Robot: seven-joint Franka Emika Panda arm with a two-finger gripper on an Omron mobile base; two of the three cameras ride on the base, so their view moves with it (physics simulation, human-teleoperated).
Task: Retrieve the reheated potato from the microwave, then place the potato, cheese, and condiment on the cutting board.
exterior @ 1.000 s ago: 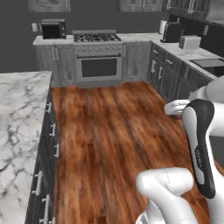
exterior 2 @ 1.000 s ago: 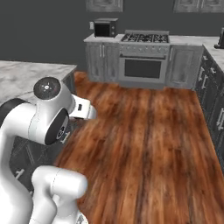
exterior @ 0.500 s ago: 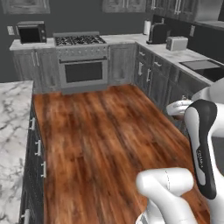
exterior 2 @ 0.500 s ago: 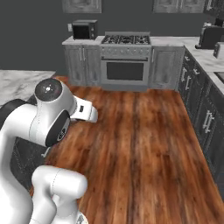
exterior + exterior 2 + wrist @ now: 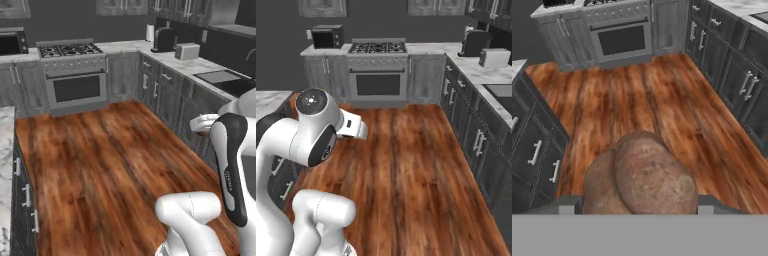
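Between our fingertips in the hand view sits the brown potato (image 5: pixel 643 175), pinched by the gripper (image 5: pixel 637 202) above the wooden floor (image 5: pixel 637 95). Far off at the back left end of the counter (image 5: pixel 331 49), just beside the stove (image 5: pixel 377 48), stands the microwave (image 5: pixel 327 36). Along the right counter run we see a toaster (image 5: pixel 187 51) and a black sink (image 5: pixel 222 79).

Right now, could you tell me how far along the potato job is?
Done: the potato is out of the microwave, held in the pincer above the wooden floor. In hand: carrying it across the kitchen. Left: setting potato, cheese and condiment on the cutting board.
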